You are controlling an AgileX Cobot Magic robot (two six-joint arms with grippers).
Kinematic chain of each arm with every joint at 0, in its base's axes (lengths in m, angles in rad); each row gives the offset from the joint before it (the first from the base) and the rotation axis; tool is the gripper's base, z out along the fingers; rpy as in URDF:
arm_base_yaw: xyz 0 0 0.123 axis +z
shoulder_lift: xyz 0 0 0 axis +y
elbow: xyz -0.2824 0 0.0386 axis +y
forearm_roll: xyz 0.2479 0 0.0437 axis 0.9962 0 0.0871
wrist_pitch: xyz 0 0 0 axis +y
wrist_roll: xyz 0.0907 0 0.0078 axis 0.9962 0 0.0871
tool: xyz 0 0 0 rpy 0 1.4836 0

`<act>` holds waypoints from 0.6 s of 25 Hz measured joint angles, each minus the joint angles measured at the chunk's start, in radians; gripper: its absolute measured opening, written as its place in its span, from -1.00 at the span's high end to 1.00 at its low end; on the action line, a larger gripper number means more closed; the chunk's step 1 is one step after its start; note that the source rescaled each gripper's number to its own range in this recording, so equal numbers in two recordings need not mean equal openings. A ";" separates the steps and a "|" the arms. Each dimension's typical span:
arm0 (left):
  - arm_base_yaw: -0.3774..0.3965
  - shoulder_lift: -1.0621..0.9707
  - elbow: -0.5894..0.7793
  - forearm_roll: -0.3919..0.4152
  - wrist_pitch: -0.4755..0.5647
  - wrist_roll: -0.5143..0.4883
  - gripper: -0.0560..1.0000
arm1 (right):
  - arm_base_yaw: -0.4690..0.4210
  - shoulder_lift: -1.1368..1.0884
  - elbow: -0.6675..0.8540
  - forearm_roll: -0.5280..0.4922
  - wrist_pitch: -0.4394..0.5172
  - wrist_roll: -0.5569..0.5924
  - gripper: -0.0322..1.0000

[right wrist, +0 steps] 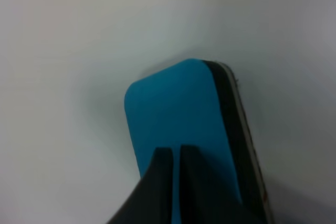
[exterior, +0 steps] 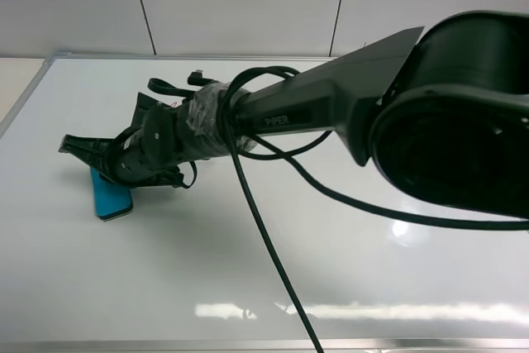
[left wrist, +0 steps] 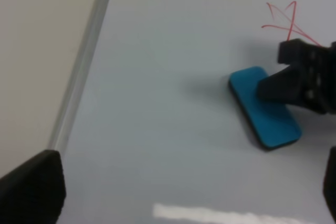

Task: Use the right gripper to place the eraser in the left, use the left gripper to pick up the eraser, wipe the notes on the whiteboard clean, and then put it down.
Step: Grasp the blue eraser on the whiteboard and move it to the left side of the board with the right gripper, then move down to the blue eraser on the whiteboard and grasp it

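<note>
The eraser point(exterior: 111, 197), a teal rounded block with a thin dark felt layer along one side, lies flat on the left part of the whiteboard point(exterior: 372, 287), near the red notes point(left wrist: 289, 19), a scribble of thin crossing lines. The right hand point(right wrist: 176, 153) is clenched, its black pointed jaws pressed together with nothing between them, the tips over the eraser's blue top face; whether they press on it I cannot tell. Its thick black arm reaches across the middle of the board and hides most of the notes from the high camera; clear tape point(exterior: 202, 113) wraps the wrist and a black cable point(exterior: 264, 237) loops off it over the glossy white surface. The left hand point(left wrist: 181, 190) is released, jaws spread wide, well apart from the eraser. A silver frame point(left wrist: 79, 82) edges the board, with beige worktop point(left wrist: 37, 51) beyond.
</note>
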 joint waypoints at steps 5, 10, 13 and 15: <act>0.000 0.000 0.000 0.000 0.000 0.000 -1.00 | 0.008 0.018 -0.032 0.014 0.010 0.046 0.94; 0.000 0.000 0.000 0.000 0.000 0.000 -1.00 | 0.003 0.005 -0.032 -0.101 0.022 0.059 0.94; 0.000 0.000 0.000 0.000 0.000 0.000 -1.00 | -0.018 -0.034 -0.031 -0.258 0.046 0.058 0.94; 0.000 0.000 0.000 0.000 0.000 0.000 -1.00 | -0.040 -0.083 -0.031 -0.380 0.063 0.056 0.94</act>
